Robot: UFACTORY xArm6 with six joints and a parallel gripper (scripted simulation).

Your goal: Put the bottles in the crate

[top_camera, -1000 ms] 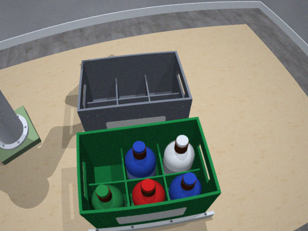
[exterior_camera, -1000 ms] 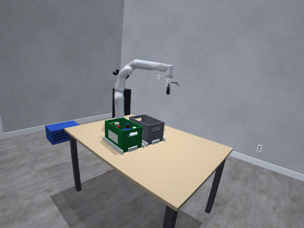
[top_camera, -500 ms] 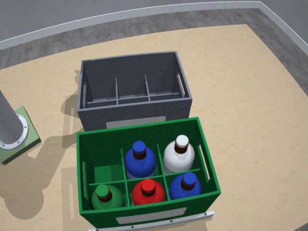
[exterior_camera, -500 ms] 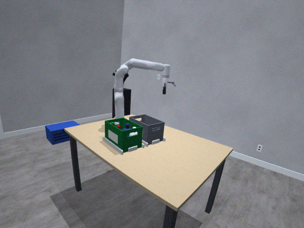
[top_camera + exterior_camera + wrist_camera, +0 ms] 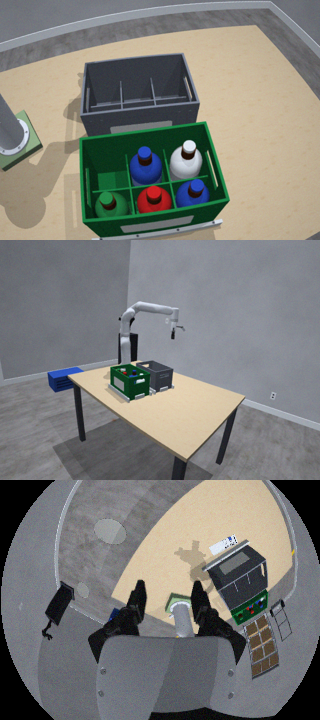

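Hovering high with the black two-fingered gripper [image 5: 172, 334] [image 5: 169, 588] open and empty, probably for reading the white paper pick list [image 5: 223, 545] beside the grey rectangular crate [image 5: 139, 108] [image 5: 162, 379] [image 5: 240, 577]; keeping coloured round-shouldered bottles [image 5: 146, 169] [image 5: 134, 373] [image 5: 250, 609] upright in the divided green crate [image 5: 155, 217] [image 5: 130, 388] [image 5: 240, 620].

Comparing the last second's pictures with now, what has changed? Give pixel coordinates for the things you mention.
The gripper [image 5: 172, 337] [image 5: 169, 588] shifted left in the exterior view, toward the arm's base; that shift had happened by half a second ago. Nothing was taken hold of or let go. Both the green crate [image 5: 116, 147] [image 5: 140, 389] [image 5: 252, 618] and gray crate [image 5: 142, 69] [image 5: 161, 382] [image 5: 225, 583] stayed put.
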